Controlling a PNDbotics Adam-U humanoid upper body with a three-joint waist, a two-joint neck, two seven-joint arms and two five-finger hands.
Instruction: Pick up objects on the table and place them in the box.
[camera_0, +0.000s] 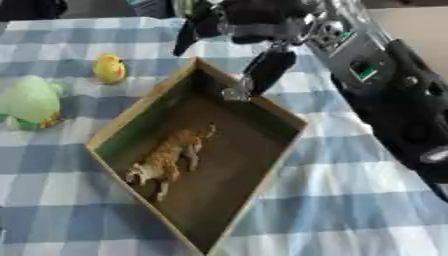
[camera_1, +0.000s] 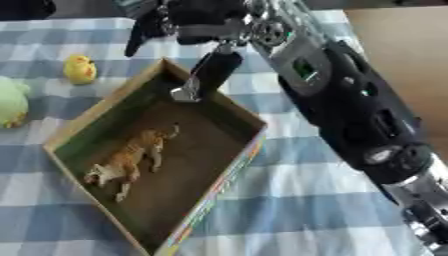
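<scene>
A blue checked tablecloth (camera_0: 350, 210) carried a slanted cardboard box (camera_0: 122, 122) holding a tan toy animal (camera_0: 166, 160). The right hand (camera_0: 254, 22) hung open over the box's twelve-o'clock corner, fingers bent. At nine o'clock lay a green plush (camera_0: 31, 102), whole only in the left eye view, and a yellow duck (camera_0: 109, 68).

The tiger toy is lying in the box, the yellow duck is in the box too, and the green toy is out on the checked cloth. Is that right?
Nearly. The yellow duck is not in the box; the left eye view shows it out on the checked cloth, beyond the box's left wall. The rest holds: the tiger toy lies in the box, and the green toy sits on the cloth.
</scene>
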